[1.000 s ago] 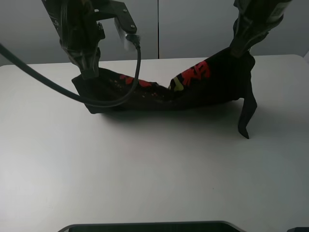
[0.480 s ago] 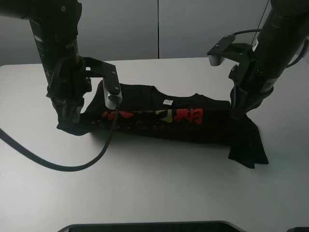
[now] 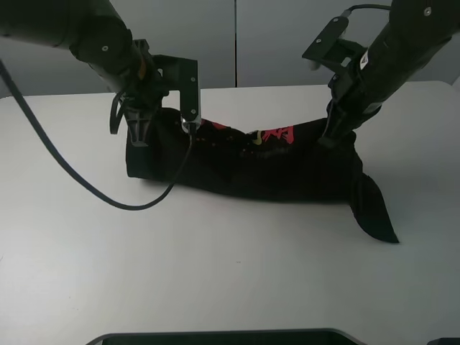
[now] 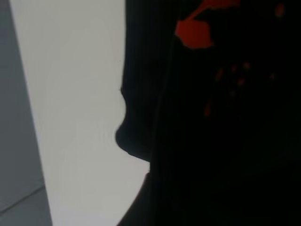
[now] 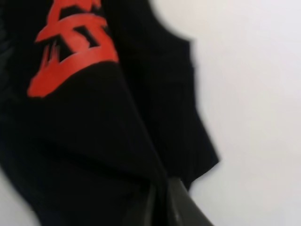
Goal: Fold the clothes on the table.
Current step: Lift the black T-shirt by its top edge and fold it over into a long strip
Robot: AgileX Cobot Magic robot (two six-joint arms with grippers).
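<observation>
White table (image 3: 230,273) bears the black T-shirt (image 3: 273,172), its long axis running between left gripper (image 3: 139,135) and right gripper (image 3: 331,137), each clamped on an end.

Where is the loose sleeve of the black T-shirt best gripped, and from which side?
Probably the pointed tip of the sleeve, from above on the side near the camera: it trails off the lifted T-shirt and seems to lie flat on the table, with bare surface around it.

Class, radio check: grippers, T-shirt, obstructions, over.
Left gripper, right gripper: both shut on T-shirt ends. T-shirt sagging between them, sleeve on table. Left arm's cable looped across front.
</observation>
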